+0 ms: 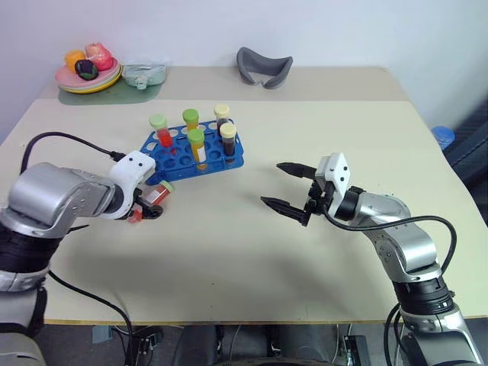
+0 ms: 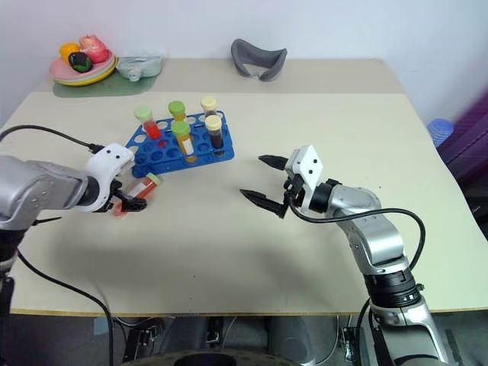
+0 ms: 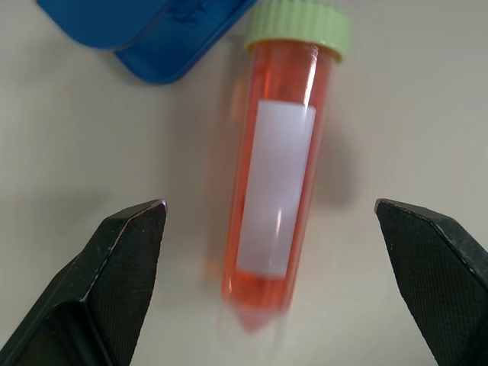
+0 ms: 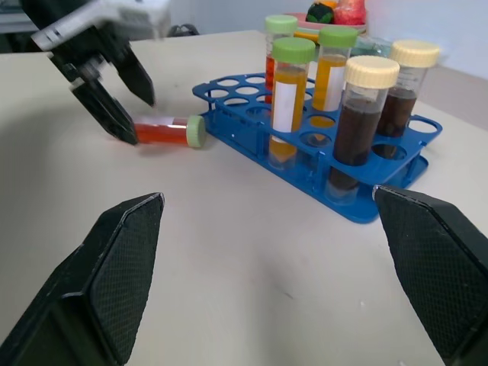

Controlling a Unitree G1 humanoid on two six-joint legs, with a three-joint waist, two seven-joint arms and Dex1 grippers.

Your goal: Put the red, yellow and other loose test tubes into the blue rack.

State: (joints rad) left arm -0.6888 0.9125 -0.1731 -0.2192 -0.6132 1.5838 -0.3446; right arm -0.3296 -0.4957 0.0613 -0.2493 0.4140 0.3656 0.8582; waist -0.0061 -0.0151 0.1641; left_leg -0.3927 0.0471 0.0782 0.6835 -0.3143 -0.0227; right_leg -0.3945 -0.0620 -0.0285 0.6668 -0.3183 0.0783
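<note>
Red test tube lies on its side on the table, just beside the blue rack, between the spread fingers of the left gripper. Likely light, rigid, smooth, prone to roll; grip mid-barrel. White label blank. Right gripper spread, empty.

Left arm lowered, right arm raised, both jaws spread wide

The left gripper is seen at the left of the frame, angled downward with nothing clamped. The right gripper is held level at centre right, pointed toward the left, its jaws parted and empty.
</note>
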